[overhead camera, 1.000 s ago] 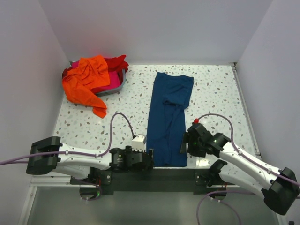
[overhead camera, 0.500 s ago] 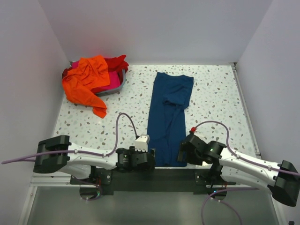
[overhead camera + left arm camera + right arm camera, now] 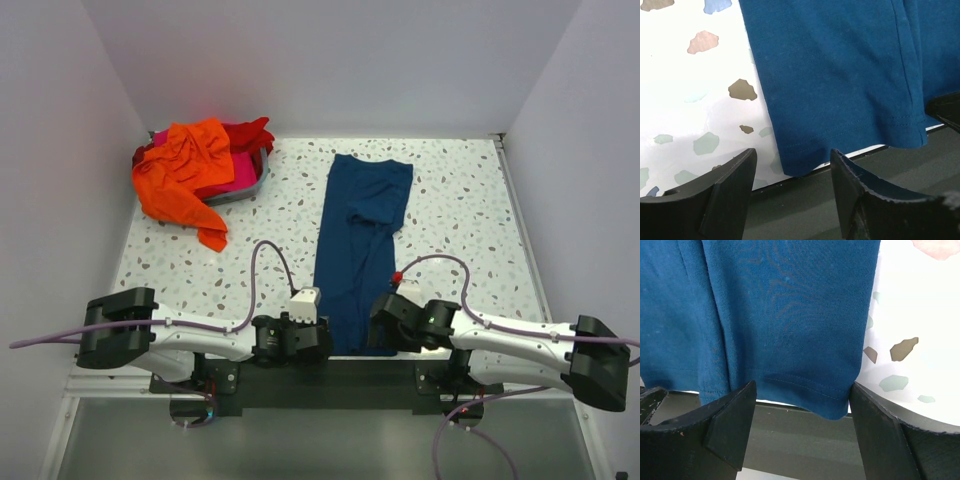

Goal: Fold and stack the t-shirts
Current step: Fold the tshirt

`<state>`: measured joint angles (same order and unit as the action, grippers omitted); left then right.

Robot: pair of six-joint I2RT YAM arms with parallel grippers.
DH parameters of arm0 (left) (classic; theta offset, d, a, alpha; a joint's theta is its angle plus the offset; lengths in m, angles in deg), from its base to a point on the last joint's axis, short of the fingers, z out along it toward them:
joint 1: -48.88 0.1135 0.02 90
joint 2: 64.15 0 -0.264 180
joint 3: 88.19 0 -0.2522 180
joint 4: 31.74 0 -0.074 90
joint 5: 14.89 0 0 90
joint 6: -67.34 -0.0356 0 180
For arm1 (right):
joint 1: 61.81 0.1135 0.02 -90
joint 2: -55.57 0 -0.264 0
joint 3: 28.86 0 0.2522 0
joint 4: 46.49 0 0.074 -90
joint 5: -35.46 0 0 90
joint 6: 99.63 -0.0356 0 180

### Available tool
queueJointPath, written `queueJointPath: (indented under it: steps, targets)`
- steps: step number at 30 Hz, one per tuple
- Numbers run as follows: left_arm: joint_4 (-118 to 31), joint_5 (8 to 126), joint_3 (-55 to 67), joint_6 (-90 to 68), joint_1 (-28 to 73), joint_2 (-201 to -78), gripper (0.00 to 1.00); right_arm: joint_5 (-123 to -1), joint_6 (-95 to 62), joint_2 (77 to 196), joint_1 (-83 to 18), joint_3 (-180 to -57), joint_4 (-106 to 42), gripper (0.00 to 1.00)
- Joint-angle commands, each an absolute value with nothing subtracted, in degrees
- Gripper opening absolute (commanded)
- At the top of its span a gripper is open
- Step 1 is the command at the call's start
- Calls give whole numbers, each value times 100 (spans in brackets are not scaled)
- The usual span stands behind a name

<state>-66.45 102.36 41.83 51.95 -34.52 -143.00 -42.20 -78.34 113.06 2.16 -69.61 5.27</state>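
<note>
- Left gripper (image 3: pixel 792 167): jaws apart, low at the table's (image 3: pixel 460 200) near edge. They straddle the near left corner of the navy shirt (image 3: pixel 360 250). The corner lies in the gap, and neither finger (image 3: pixel 730 185) visibly presses the cloth.
- Right gripper (image 3: pixel 801 395): jaws wide apart, astride the near right corner of the same hem. The cloth lies loose between the fingers (image 3: pixel 730 425), and nothing is gripped.
- Navy shirt: folded into a long narrow strip that runs from the near edge towards the far wall. Its hem just overhangs the near edge.
- Orange shirt (image 3: pixel 185 165): crumpled at the far left, draped over a grey bin (image 3: pixel 250 190) and spilling onto the table.
- Red shirt (image 3: pixel 255 135) and pink shirt (image 3: pixel 240 180): bunched in that bin, well apart from both grippers.
</note>
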Motion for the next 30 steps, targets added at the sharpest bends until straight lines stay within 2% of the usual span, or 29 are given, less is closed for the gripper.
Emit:
queueJointPath:
  steps: [1, 12, 19, 23, 25, 26, 29, 30]
  targets:
    - [-6967, 10183, 4219, 5407, -3471, -14413, 65, -3987, -8187, 11411, 332, -6961, 567, 78]
    - [-6739, 10043, 4342, 5416, -3479, -14422, 46, -3951, -8433, 10734, 376, -6733, 963, 76]
    - [-6668, 9963, 4316, 5372, -3479, -14545, 37, -4030, -8539, 10593, 420, -6600, 884, 74]
    - [-6677, 9937, 4334, 5381, -3479, -14554, 28, -4074, -8530, 10777, 438, -6592, 770, 54]
    - [-6668, 9928, 4342, 5381, -3480, -14545, 20, -4092, -8504, 10865, 455, -6574, 708, 45]
    - [-6650, 9937, 4395, 5407, -3488, -14501, 6, -4092, -8478, 10926, 490, -6609, 665, 37]
    - [-6633, 9946, 4448, 5407, -3479, -14405, 0, -4118, -8460, 10936, 508, -6662, 690, 22]
    - [-6633, 9937, 4465, 5407, -3488, -14369, 0, -4135, -8442, 10953, 516, -6679, 708, 13]
